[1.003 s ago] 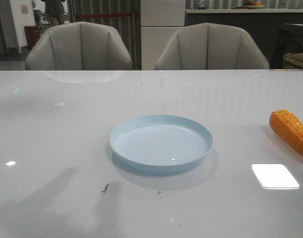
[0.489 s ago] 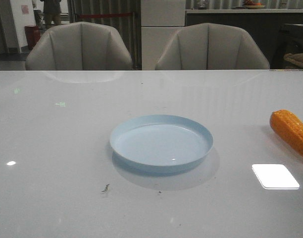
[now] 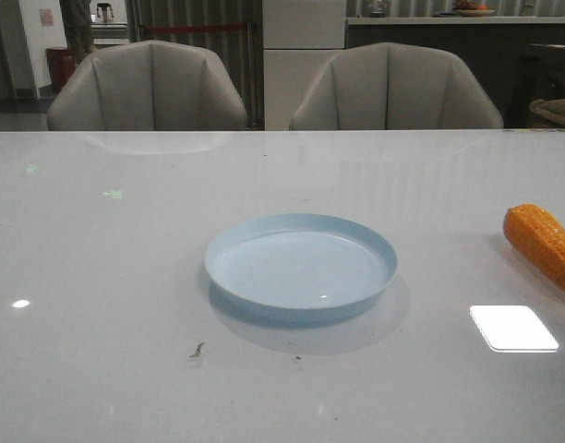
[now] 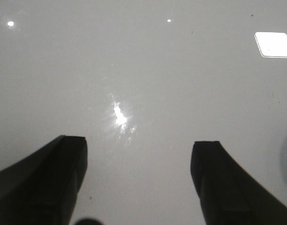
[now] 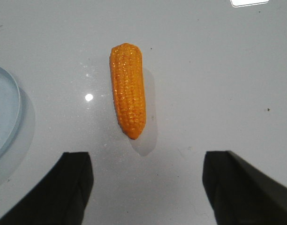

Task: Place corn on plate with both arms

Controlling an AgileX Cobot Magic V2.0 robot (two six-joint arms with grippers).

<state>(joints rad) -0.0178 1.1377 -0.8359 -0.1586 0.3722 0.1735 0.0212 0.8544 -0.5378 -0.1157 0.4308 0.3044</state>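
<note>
Orange and bumpy with kernel rows, the tapered corn cob (image 3: 544, 245) lies flat on the glossy white worktop (image 3: 107, 277), well to the right of the round, shallow pale blue plate (image 3: 301, 266) and apart from it, partly cut off by the edge of the front view. That placing probably puts it on the right arm's side for the pickup, while the plate sits in the middle where both arms can reach it.

From the right wrist view, the right tool (image 5: 146, 185) hangs above the cob (image 5: 128, 89) with its black fingers (image 5: 68, 187) spread wide and nothing between them; the cob lies roughly centred ahead of the gap, its tapered end towards the tool, which suits a descent onto it. The plate's rim (image 5: 14, 110) shows at the side.

The left tool (image 4: 139, 180) is likewise spread apart, over bare worktop, holding nothing.

Compared with a second ago, the dark arm shadows on the near-left worktop are gone, and the person in the background doorway has shifted; corn and plate lie where they were.
</note>
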